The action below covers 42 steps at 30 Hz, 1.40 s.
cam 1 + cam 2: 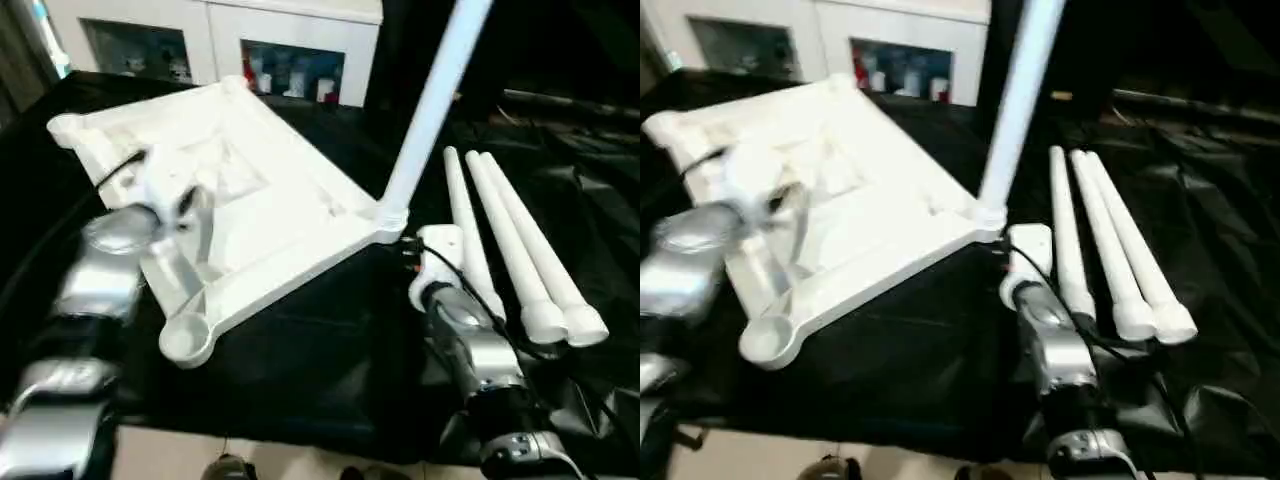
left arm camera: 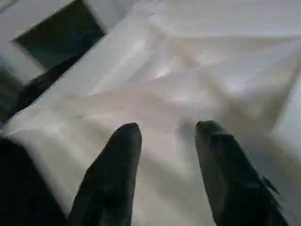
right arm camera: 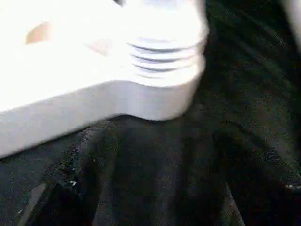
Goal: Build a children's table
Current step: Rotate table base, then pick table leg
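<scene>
A: The tabletop lies ribs-up on the black-draped table, one leg standing in its near-right socket; three legs lie just right.

B: Fetch the next leg, seat it straight. Left gripper hovers over the ribs, fingers apart, empty; right gripper spread, empty, near that socket.

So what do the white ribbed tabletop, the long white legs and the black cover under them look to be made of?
White ribbed tabletop: moulded plastic by the look, matt, with cast ribs and round sockets.
Long white tapered legs: likely the same plastic, smooth with a slight sheen.
Black cover: seemingly a thin cloth or sheet; it wrinkles and folds.
</scene>
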Available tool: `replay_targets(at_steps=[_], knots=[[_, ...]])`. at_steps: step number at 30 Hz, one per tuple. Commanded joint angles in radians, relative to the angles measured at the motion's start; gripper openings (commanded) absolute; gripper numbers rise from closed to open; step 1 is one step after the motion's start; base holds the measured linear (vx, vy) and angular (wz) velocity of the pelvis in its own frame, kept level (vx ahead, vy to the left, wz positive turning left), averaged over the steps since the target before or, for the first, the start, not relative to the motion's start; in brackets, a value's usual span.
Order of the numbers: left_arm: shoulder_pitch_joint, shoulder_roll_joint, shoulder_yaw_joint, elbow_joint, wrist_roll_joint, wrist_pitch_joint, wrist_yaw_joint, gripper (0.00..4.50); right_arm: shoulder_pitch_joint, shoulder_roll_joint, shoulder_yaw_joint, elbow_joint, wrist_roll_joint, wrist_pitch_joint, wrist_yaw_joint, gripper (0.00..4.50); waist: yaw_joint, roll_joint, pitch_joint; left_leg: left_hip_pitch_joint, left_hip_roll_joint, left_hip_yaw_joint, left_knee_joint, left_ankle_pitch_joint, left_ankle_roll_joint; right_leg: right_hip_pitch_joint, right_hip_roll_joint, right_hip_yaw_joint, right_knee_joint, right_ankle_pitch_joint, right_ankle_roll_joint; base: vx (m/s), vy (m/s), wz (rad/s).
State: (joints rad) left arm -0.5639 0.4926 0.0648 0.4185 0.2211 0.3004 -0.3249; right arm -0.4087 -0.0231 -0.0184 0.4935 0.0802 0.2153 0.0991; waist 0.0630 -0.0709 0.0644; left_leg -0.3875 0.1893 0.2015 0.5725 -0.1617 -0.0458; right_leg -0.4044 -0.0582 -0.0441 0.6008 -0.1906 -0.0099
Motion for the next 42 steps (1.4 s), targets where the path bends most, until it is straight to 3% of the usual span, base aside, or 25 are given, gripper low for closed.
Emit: replay_targets(at_steps=[1,3,4,8,11,12,14,16,17,23,25,26,27,29,30,34,37,39,42], knots=[[0.049,0.047,0.019,-0.097,0.043,0.046,-0.006,2.38,-0.010,-0.011,0.000,0.018,-0.007,0.014,0.010,3.64,-0.004,0.018,-0.069,0.038,0.054,-0.021,-0.066,-0.168,-0.018,0.036,-0.076,0.044,-0.046,-0.065,-0.183,0.000,0.000,0.00],[0.147,0.108,0.042,-0.197,0.063,0.151,-0.019,2.51,-0.019,-0.010,0.011,0.027,-0.010,0.020,0.022,3.64,-0.005,0.019,-0.068,0.041,0.053,-0.022,-0.066,-0.186,-0.032,0.033,-0.076,0.045,-0.046,-0.084,-0.171,0.000,0.000,0.00],[0.147,0.108,0.042,-0.197,0.063,0.151,-0.019,2.69,-0.019,-0.010,0.011,0.027,-0.010,0.020,0.022,3.64,-0.010,0.015,-0.064,0.037,0.051,-0.021,-0.068,-0.207,-0.038,0.032,-0.074,0.046,-0.050,-0.116,-0.164,0.000,0.000,0.00],[0.223,0.133,0.035,-0.282,0.057,0.250,-0.053,2.98,-0.020,-0.009,0.014,0.024,-0.011,0.027,0.026,3.64,-0.002,0.016,-0.062,0.043,0.048,-0.021,-0.068,-0.250,-0.050,0.023,-0.074,0.050,-0.059,-0.175,-0.149,0.000,0.000,0.00],[0.295,0.131,-0.016,-0.384,0.022,0.381,-0.152,3.23,-0.026,-0.013,0.013,0.032,-0.009,0.027,0.030,3.64,0.000,0.023,-0.064,0.042,0.049,-0.024,-0.069,-0.256,-0.060,0.024,-0.074,0.050,-0.056,-0.167,-0.146,0.000,0.000,0.00],[0.315,0.135,-0.040,-0.413,0.010,0.418,-0.186,3.23,-0.028,-0.014,0.013,0.035,-0.009,0.026,0.030,3.64,-0.001,0.018,-0.063,0.041,0.046,-0.022,-0.067,-0.252,-0.061,0.022,-0.070,0.050,-0.054,-0.154,-0.149,0.000,0.000,0.00],[0.333,0.135,-0.065,-0.444,-0.012,0.448,-0.223,3.57,-0.029,-0.016,0.012,0.034,-0.010,0.027,0.030,3.64,-0.003,0.020,-0.062,0.038,0.044,-0.023,-0.067,-0.276,-0.061,0.022,-0.069,0.051,-0.058,-0.185,-0.145,0.000,0.000,0.00],[0.339,0.122,-0.083,-0.479,-0.052,0.472,-0.260,3.60,-0.029,-0.020,0.009,0.027,-0.011,0.033,0.029,3.64,-0.004,0.019,-0.061,0.041,0.043,-0.023,-0.067,-0.300,-0.063,0.019,-0.069,0.051,-0.062,-0.212,-0.141,0.000,0.000,0.00],[0.339,0.114,-0.098,-0.498,-0.078,0.478,-0.287,3.60,-0.027,-0.024,0.008,0.021,-0.012,0.036,0.029,3.64,-0.003,0.026,-0.063,0.043,0.043,-0.025,-0.066,-0.308,-0.067,0.020,-0.069,0.051,-0.061,-0.219,-0.138,0.000,0.000,0.00],[0.347,0.092,-0.185,-0.558,-0.164,0.471,-0.435,4.20,-0.019,-0.046,-0.001,-0.019,-0.017,0.058,0.026,3.64,-0.007,0.024,-0.064,0.036,0.042,-0.026,-0.067,-0.301,-0.077,0.024,-0.065,0.049,-0.057,-0.189,-0.136,0.000,0.000,0.00],[0.326,0.053,-0.226,-0.515,-0.185,0.398,-0.477,4.45,-0.028,-0.069,-0.013,-0.056,-0.019,0.091,0.017,3.64,-0.016,0.029,-0.065,0.035,0.039,-0.025,-0.064,-0.290,-0.075,0.028,-0.061,0.051,-0.059,-0.173,-0.130,0.000,0.000,0.00],[0.326,0.053,-0.226,-0.515,-0.185,0.398,-0.477,4.49,-0.028,-0.069,-0.013,-0.056,-0.019,0.091,0.017,3.64,-0.015,0.025,-0.066,0.036,0.037,-0.023,-0.062,-0.284,-0.071,0.028,-0.062,0.051,-0.059,-0.174,-0.128,0.000,0.000,0.00],[0.302,0.025,-0.241,-0.465,-0.178,0.344,-0.467,4.49,-0.042,-0.087,-0.014,-0.079,-0.038,0.155,-0.011,3.64,-0.016,0.030,-0.066,0.035,0.037,-0.023,-0.061,-0.278,-0.070,0.030,-0.062,0.052,-0.059,-0.169,-0.128,0.000,0.000,0.00],[0.288,0.009,-0.249,-0.440,-0.177,0.321,-0.461,4.49,-0.054,-0.098,-0.015,-0.091,-0.052,0.201,-0.032,3.64,-0.016,0.029,-0.066,0.035,0.034,-0.022,-0.059,-0.270,-0.068,0.030,-0.059,0.052,-0.061,-0.179,-0.125,0.000,0.000,0.00],[0.275,-0.008,-0.256,-0.427,-0.192,0.311,-0.462,4.49,-0.073,-0.127,-0.009,-0.122,-0.058,0.271,-0.015,3.64,-0.019,0.034,-0.067,0.035,0.035,-0.024,-0.059,-0.275,-0.075,0.032,-0.058,0.051,-0.060,-0.194,-0.123,0.000,0.000,0.00],[0.264,-0.026,-0.252,-0.424,-0.219,0.283,-0.471,4.49,-0.094,-0.167,-0.030,-0.180,-0.006,0.327,0.054,3.64,-0.022,0.031,-0.068,0.032,0.037,-0.025,-0.056,-0.265,-0.061,0.035,-0.062,0.051,-0.059,-0.174,-0.129,0.000,0.000,0.00],[0.264,-0.011,-0.255,-0.420,-0.210,0.238,-0.487,4.49,-0.115,-0.190,-0.042,-0.182,0.000,0.332,0.055,3.64,-0.028,0.029,-0.070,0.030,0.036,-0.024,-0.053,-0.246,-0.052,0.037,-0.061,0.049,-0.058,-0.166,-0.141,0.000,0.000,0.00],[0.274,0.033,-0.248,-0.436,-0.212,0.214,-0.523,4.50,-0.135,-0.207,-0.058,-0.189,0.007,0.346,0.060,3.99,-0.030,0.027,-0.069,0.031,0.037,-0.023,-0.052,-0.241,-0.051,0.036,-0.062,0.049,-0.058,-0.171,-0.144,0.000,0.000,0.00],[0.279,0.083,-0.233,-0.457,-0.230,0.200,-0.566,4.50,-0.145,-0.217,-0.071,-0.210,0.019,0.387,0.075,4.09,-0.030,0.028,-0.070,0.033,0.037,-0.022,-0.051,-0.226,-0.051,0.037,-0.060,0.049,-0.052,-0.154,-0.150,0.000,0.000,0.00]])
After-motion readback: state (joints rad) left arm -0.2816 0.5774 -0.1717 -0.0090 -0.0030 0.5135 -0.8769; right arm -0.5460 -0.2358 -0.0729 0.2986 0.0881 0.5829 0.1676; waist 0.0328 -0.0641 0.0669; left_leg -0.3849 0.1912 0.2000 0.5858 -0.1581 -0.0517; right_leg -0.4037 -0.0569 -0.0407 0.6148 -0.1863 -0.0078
